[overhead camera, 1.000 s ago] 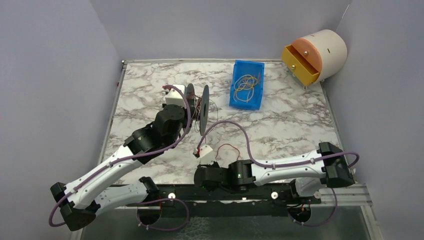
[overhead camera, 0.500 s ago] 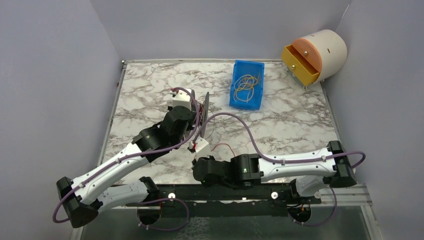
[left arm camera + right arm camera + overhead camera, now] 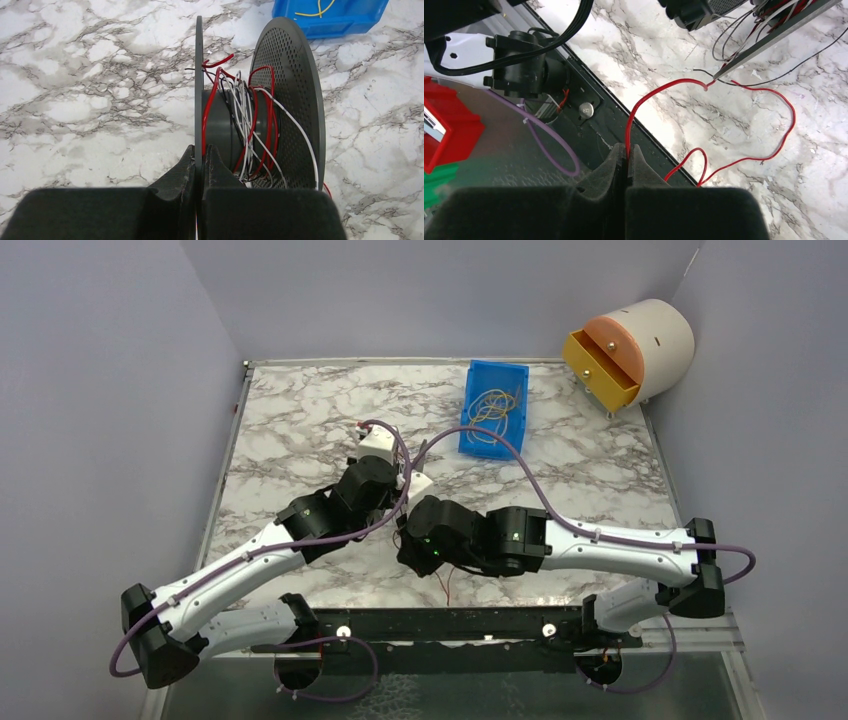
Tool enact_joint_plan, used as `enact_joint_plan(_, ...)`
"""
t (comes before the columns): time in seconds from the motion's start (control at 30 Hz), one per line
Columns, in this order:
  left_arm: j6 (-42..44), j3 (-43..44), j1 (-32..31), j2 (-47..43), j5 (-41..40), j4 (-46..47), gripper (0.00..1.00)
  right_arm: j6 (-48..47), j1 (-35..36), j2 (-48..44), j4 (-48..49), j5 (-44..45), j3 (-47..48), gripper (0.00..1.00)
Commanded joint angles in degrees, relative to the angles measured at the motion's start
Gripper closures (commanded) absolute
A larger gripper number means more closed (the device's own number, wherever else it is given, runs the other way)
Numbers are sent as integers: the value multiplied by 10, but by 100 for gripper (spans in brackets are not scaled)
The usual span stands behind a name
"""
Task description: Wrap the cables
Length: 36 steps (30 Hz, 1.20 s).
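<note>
Your left claw [image 3: 199,154] pinches the reel [image 3: 292,95], your right claw [image 3: 626,152] the red wire [image 3: 650,98]; tug hard and loops may knot.

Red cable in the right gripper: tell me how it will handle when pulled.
Likely very floppy: the red cable lies in loose curls beyond the right gripper. Probably light, and thin enough to slip from the grip. It may snag among tangled turns on the spool.

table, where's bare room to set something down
Bare marble: the far left corner of the table, beyond the left arm, and the right side between the blue bin and the right arm. Crowded: the middle, around the spool and loose red wire.
</note>
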Motion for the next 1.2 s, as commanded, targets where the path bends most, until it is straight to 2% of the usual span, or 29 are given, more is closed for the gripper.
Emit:
enact_joint_plan(0.0, 3, 0, -16, 9, 11, 12, 100, -32, -20, -13, 5, -43, 38, 99)
enact_joint_plan(0.5, -9, 20, -17, 50, -11, 3, 100, -44, -27, -34, 67, -115, 43, 99)
enact_joint_plan(0.9, -21, 17, -16, 49, -12, 0, 100, -39, -27, -62, 76, -95, 48, 99)
enact_joint_plan(1.17, -49, 18, -16, 23, -11, 2, 100, -10, -27, -112, 102, -63, -9, 99)
